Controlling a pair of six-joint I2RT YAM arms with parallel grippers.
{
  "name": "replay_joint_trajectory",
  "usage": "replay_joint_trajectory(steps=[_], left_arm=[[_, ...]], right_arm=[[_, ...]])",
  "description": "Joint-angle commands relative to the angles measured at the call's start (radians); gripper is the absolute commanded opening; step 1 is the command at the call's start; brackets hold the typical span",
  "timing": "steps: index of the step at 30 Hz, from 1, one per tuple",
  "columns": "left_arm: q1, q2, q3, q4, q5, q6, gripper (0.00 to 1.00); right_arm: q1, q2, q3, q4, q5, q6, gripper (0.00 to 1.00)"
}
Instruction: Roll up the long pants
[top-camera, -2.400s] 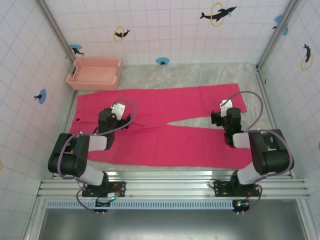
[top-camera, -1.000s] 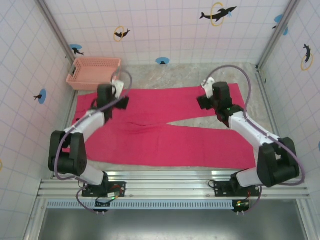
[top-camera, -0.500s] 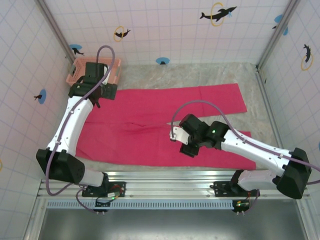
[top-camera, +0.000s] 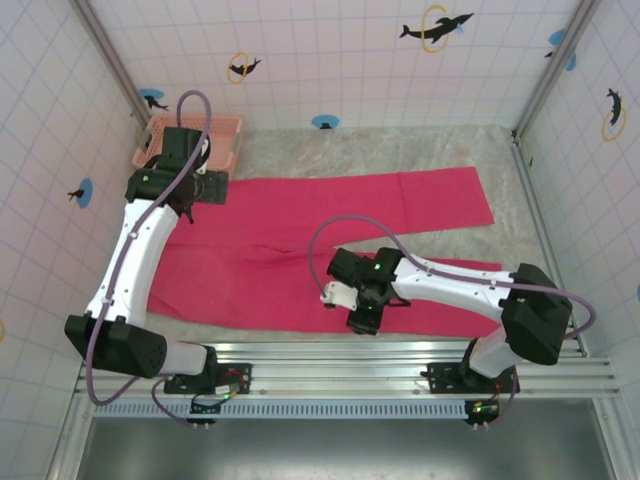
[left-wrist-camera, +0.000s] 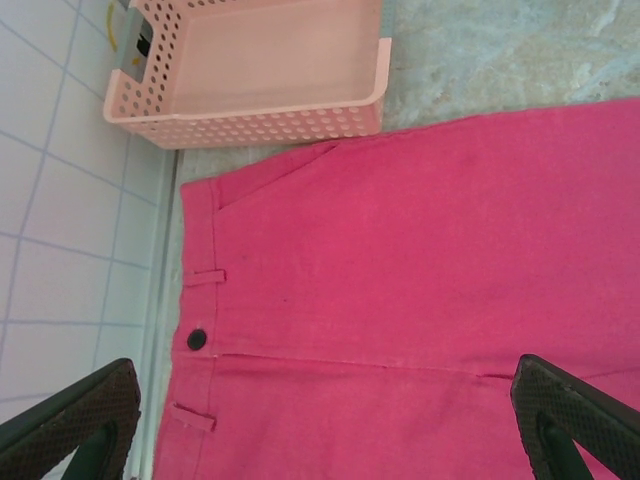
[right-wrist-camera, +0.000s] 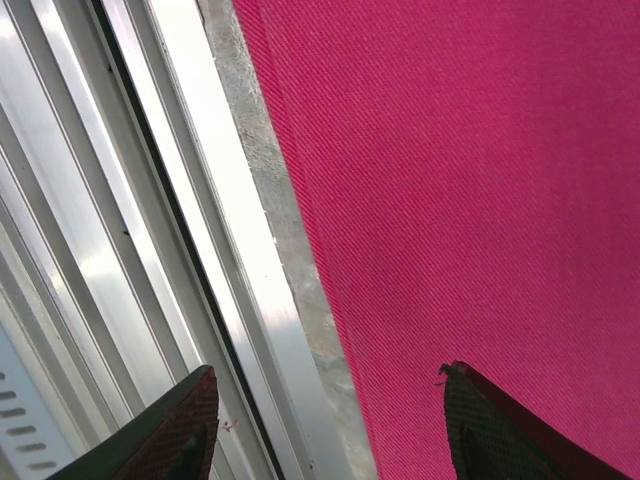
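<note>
The long pants (top-camera: 330, 205) lie flat on the table, magenta-pink, with the waist at the left and both legs running right. My left gripper (top-camera: 188, 186) hangs above the waist's far-left corner beside the basket, open wide. In the left wrist view the waistband with its black button (left-wrist-camera: 197, 339) lies below the left gripper (left-wrist-camera: 322, 400). My right gripper (top-camera: 362, 318) is closing at the near edge of the near leg. In the right wrist view the right gripper (right-wrist-camera: 328, 400) straddles the cloth's edge (right-wrist-camera: 300, 230), one finger over the rail and one over the pants (right-wrist-camera: 480, 180).
A pale pink lattice basket (top-camera: 190, 140) stands at the far left corner, just beyond the waistband; it looks empty in the left wrist view (left-wrist-camera: 250, 120). An aluminium rail (top-camera: 340, 362) runs along the table's near edge, close to the right gripper (right-wrist-camera: 150, 200). Tiled walls enclose the table.
The right arm has swung from the far leg across to the near leg's front edge and moved left. The left arm has risen higher above the far-left corner by the basket.
</note>
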Motion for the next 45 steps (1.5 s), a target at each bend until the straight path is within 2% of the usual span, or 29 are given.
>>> replay_joint_trajectory(steps=[1,3,12,15,21,24,26,30,32,38,42,45], left_arm=[[0.001,-0.012,-0.025,-0.016,0.017,-0.023,0.98],[0.0,-0.016,-0.029,-0.018,0.008,-0.012,0.98],[0.001,-0.039,-0.039,-0.031,-0.021,0.01,0.97],[0.001,-0.047,-0.045,-0.041,-0.03,0.013,0.98],[0.001,-0.055,-0.059,-0.047,-0.037,0.017,0.98],[0.0,-0.056,-0.065,-0.047,-0.038,0.024,0.97],[0.0,-0.058,-0.069,-0.05,-0.04,0.029,0.98],[-0.001,-0.069,-0.094,-0.047,-0.043,0.066,0.96],[-0.023,-0.082,-0.12,-0.044,-0.033,0.145,0.92],[-0.2,-0.116,-0.275,-0.059,-0.044,0.355,0.84],[-0.297,-0.118,-0.328,-0.113,0.007,0.396,0.81],[-0.323,-0.127,-0.362,-0.115,0.054,0.374,0.82]], right_arm=[[0.002,0.04,-0.022,0.031,-0.041,0.023,0.59],[0.005,0.056,-0.03,0.049,-0.043,0.033,0.57],[0.018,0.155,-0.047,0.103,0.094,0.05,0.53],[0.017,0.195,-0.049,0.117,0.122,0.063,0.46],[0.016,0.295,-0.005,0.088,0.184,0.072,0.27],[0.013,0.276,-0.006,0.085,0.223,0.067,0.05],[0.0,0.224,0.013,0.063,0.222,0.055,0.01],[-0.069,0.151,0.164,-0.082,0.135,0.0,0.0],[-0.125,0.155,0.279,-0.18,0.052,-0.032,0.0],[-0.238,0.26,0.545,-0.346,-0.105,-0.082,0.01],[-0.28,0.312,0.604,-0.368,-0.159,-0.086,0.01],[-0.304,0.326,0.622,-0.364,-0.209,-0.087,0.01]])
